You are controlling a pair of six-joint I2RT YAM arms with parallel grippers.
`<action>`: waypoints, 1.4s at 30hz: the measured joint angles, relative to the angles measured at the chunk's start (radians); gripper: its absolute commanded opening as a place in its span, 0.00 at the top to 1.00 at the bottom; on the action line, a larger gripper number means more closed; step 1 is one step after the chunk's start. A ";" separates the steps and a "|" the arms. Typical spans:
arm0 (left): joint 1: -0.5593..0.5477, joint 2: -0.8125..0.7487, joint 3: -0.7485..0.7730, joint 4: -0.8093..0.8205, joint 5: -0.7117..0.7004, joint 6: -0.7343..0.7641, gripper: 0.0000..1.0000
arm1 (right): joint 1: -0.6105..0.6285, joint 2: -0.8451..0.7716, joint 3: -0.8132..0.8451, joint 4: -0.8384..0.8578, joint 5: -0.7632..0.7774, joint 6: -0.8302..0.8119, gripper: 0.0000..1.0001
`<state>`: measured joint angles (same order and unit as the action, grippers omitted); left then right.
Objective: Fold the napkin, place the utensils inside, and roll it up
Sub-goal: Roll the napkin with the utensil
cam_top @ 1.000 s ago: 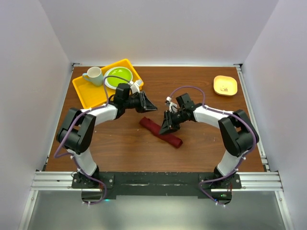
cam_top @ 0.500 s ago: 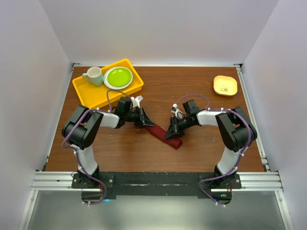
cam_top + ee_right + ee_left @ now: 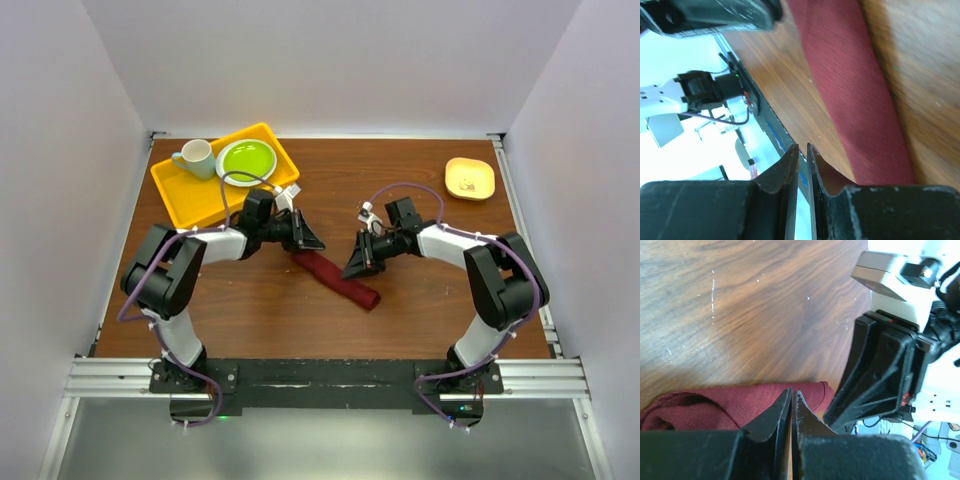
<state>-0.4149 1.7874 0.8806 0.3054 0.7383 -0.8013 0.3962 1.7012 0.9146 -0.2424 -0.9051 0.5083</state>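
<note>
The maroon napkin [image 3: 336, 278] lies rolled into a tight tube on the brown table [image 3: 420, 310], running from upper left to lower right. My left gripper [image 3: 312, 240] is shut and empty, just above the roll's upper-left end. My right gripper [image 3: 352, 268] is shut and empty, just right of the roll's middle. The left wrist view shows the napkin [image 3: 730, 402] under the shut jaws and the right gripper [image 3: 880, 380] close by. The right wrist view shows the rolled napkin [image 3: 850, 85] beside its shut jaws. The fork is not visible.
A yellow tray [image 3: 190, 195] at the back left holds a pale green mug [image 3: 196, 158] and a green plate [image 3: 247, 160]. A small yellow dish [image 3: 469, 178] sits at the back right.
The left gripper has moved down and the right gripper has barely risen. The rolled napkin stays in place.
</note>
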 measured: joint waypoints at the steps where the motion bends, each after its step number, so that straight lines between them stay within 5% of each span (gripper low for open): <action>1: 0.000 0.000 -0.007 0.007 0.002 0.000 0.92 | -0.004 0.000 -0.012 0.008 0.000 0.000 0.84; 11: 0.026 0.105 -0.019 -0.053 -0.016 0.078 0.92 | -0.049 0.012 -0.151 0.001 0.013 -0.033 0.84; 21: 0.029 0.030 0.031 -0.151 -0.040 0.109 0.92 | -0.063 -0.131 -0.137 -0.095 0.047 -0.056 0.83; 29: 0.042 0.001 -0.016 -0.163 -0.070 0.148 0.92 | -0.101 -0.075 -0.199 -0.079 0.084 -0.068 0.85; 42: 0.077 0.027 0.034 -0.223 -0.101 0.172 0.91 | -0.102 -0.101 -0.112 -0.172 0.113 -0.102 0.82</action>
<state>-0.3382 1.8149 0.9142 0.0826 0.6373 -0.6296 0.2939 1.5997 0.8028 -0.4141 -0.7918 0.4061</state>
